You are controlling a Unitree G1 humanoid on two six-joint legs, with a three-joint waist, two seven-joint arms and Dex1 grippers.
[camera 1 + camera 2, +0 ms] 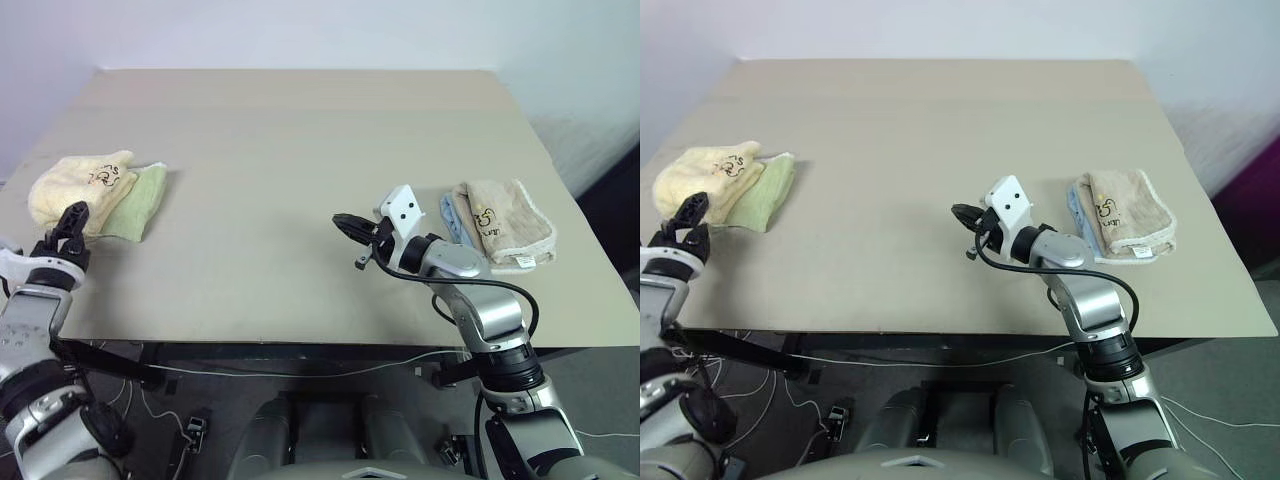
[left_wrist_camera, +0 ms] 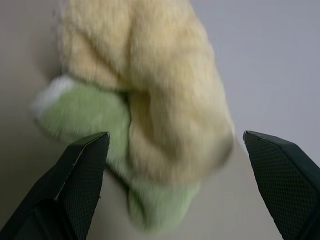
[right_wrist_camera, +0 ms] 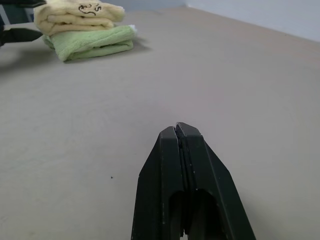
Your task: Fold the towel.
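**Towel looks folded and stacked; left gripper open beside it**

Head views: the towel [image 1: 75, 182] sits near the table's [image 1: 300, 150] left edge as a compact pale yellow bundle, dark printed mark facing up. It lies on top of a light green cloth [image 1: 140, 200], which sticks out on the side toward the table's middle. The left gripper [image 1: 68, 228] is at the near edge of the stack, jaws spread, nothing between them. The right gripper [image 1: 347, 224] hovers over bare table near the centre, well apart from the towel, jaws pressed together and empty. A tan folded cloth [image 1: 510, 222] with a blue layer under it lies on the right side, untouched.

Left wrist view: both fingers [image 2: 80, 170] stand wide, towel and green cloth just ahead, not between the pads. Yellow terry looks thick and rounded and overhangs the green. This view is blurred, so I can't tell whether the edges line up cleanly.

Right wrist view: closed fingertips [image 3: 177, 135] over plain table; the stack is far off, towel showing several stacked layers with the mark on top.

Judgement: folding looks essentially done, towel placed and released. What's left is probably only backing the left arm off; the fold is lumpy rather than flat, so a tidy-up may be needed.
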